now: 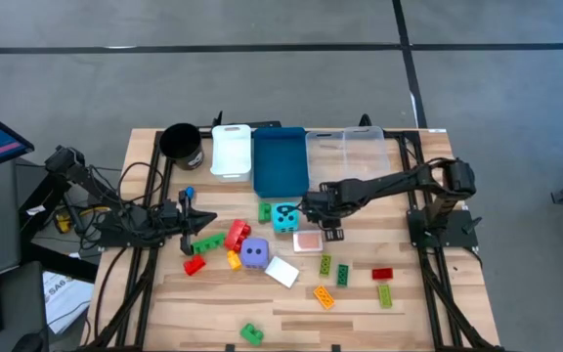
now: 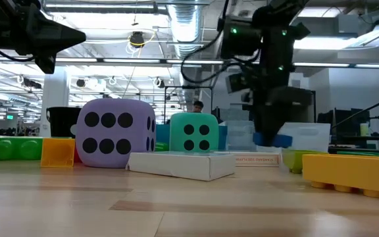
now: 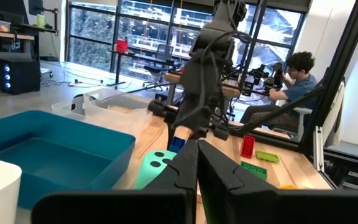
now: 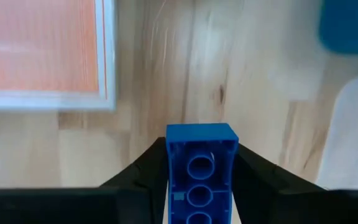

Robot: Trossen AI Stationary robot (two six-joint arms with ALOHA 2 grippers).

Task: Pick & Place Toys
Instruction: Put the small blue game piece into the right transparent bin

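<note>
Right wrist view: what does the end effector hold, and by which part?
A blue brick, clamped by its two long sides between the right end effector fingers.

My right gripper [image 4: 199,163] hides the blue brick's [image 4: 201,168] sides; the orange card [image 4: 42,53] runs off frame.

My dark right pincer [image 4: 201,186] is showing a bright blue brick [image 4: 201,168] with round hollows. The tabletop [image 1: 428,293] is looking pale, grained wood. A purple die [image 1: 254,254] and a cyan die [image 1: 284,216] are wearing black dots. Bricks are glowing red [image 1: 382,274], green [image 1: 251,332], yellow [image 1: 234,260] and orange [image 1: 324,296]. A card [image 4: 42,53] is showing an orange face with a white border.
</note>
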